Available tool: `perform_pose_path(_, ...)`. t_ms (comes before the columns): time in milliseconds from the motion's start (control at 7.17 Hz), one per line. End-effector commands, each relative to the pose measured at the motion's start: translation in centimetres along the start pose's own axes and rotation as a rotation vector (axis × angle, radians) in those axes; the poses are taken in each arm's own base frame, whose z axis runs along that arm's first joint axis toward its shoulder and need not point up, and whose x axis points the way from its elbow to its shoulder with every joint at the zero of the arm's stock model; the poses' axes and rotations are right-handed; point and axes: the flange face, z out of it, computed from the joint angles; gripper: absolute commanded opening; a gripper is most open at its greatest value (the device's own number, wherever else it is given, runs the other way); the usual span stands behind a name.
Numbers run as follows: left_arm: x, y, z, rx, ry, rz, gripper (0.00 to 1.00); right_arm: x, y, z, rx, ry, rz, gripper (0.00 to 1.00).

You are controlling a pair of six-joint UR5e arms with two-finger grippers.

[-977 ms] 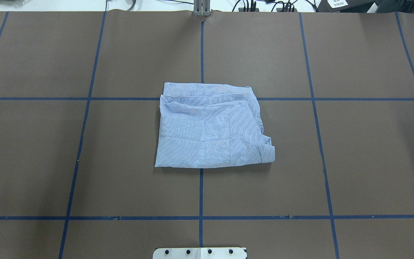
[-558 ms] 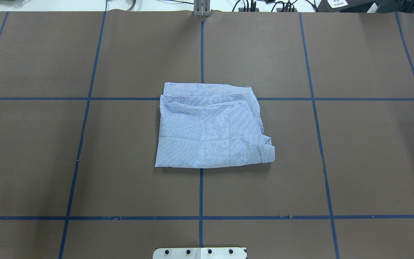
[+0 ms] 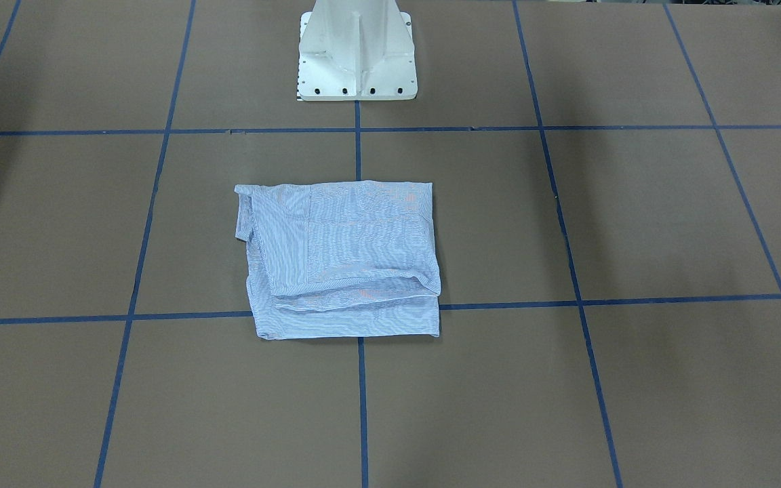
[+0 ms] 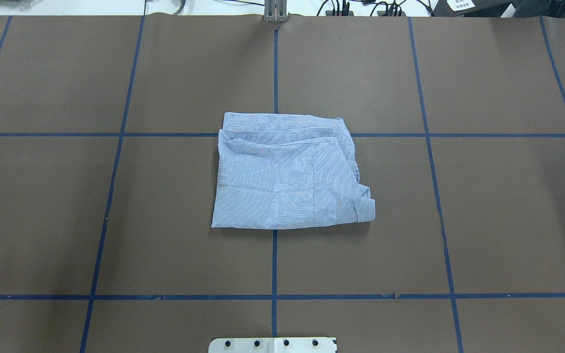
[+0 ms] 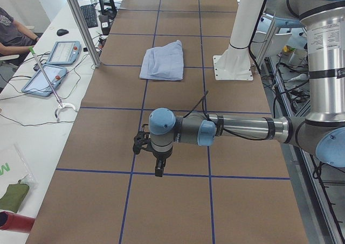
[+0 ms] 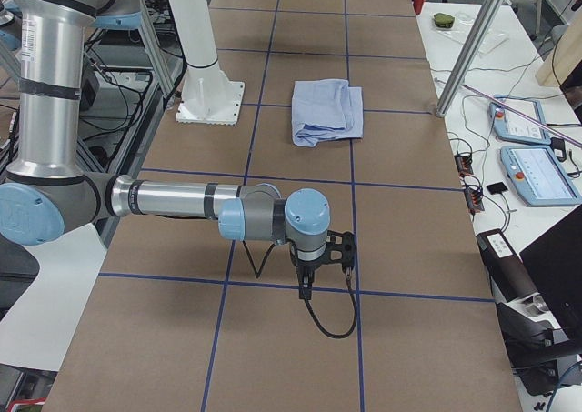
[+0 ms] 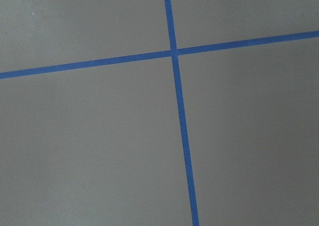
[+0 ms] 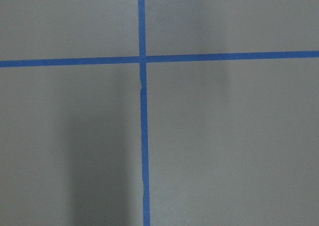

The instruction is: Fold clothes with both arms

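Observation:
The light blue striped shirt lies folded into a rough square at the middle of the brown table; it also shows in the front view, the left view and the right view. Nothing touches it. My left gripper hangs low over bare table far to the shirt's left, and it shows only in the left side view. My right gripper hangs low over bare table far to the shirt's right. I cannot tell whether either is open or shut. Both wrist views show only table and blue tape lines.
The white pedestal base stands at the robot's edge of the table, on the near side of the shirt. Blue tape marks a grid on the table. Control tablets and cables lie on the white bench past the far edge, where a person sits.

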Motion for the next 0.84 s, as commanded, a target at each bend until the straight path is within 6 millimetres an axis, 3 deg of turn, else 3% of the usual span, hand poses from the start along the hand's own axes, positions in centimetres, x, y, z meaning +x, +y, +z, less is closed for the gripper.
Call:
perform_pose_path(0,-0.04,0.01,0.04,-0.001,0.000,-0.001,1.00,-0.35,-0.06,0.07,-0.004,-0.008,-0.008,1.00)
perform_pose_path(698,0.11,-0.04,-0.12,0.002,0.000,0.005,1.00,-0.42,-0.05,0.08,-0.005,-0.016,0.006,1.00)
